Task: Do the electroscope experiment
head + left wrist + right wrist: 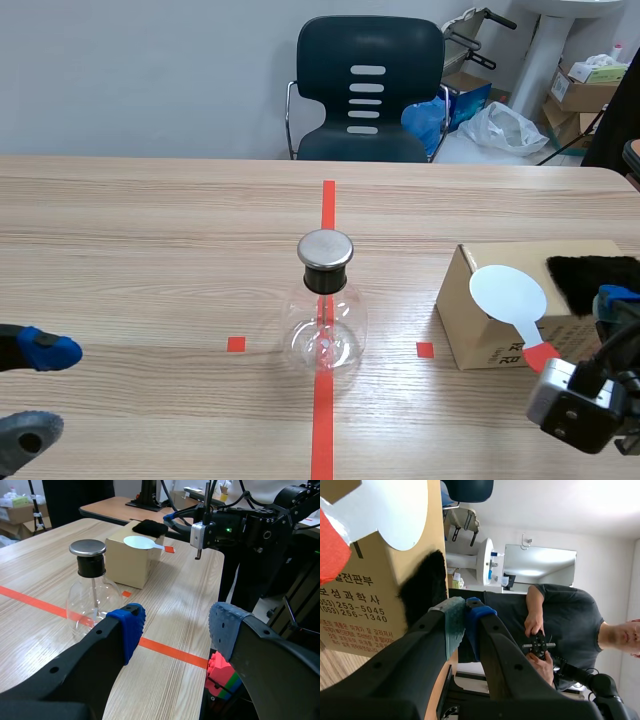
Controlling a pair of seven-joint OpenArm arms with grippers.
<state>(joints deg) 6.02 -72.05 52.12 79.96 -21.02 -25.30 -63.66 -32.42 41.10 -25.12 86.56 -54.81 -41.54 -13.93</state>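
While both arms sit low at my end of the tabletop (150, 230), the electroscope (326, 312) stands upright in the middle, right on the long orange-red tape line and between the two small tape squares. It is a clear glass flask with a black stopper, a flat metal cap (326, 247) on top and a thin rod running down inside.

To its right, well apart from it, I see a cardboard box (485, 342). A white disc paddle (508, 292) lies on the box top, with its red handle (541, 355) sticking out past the edge toward the right arm. A patch of black fur (590, 275) lies on the box top beside the disc.

My left tool (38, 390) hovers at the near left, well apart from the flask. Its fingers are partly open with nothing between them (the left wrist view shows only bare wood and tape in the gap).

My right tool (466, 625) is turned on its side at the box's right end, just beside the fur, its two pads pressed together on nothing. Past it, a person (560, 625) in a dark T-shirt holds a small black device in both hands. A dark chair (368, 85) stands at the far side of the tabletop.
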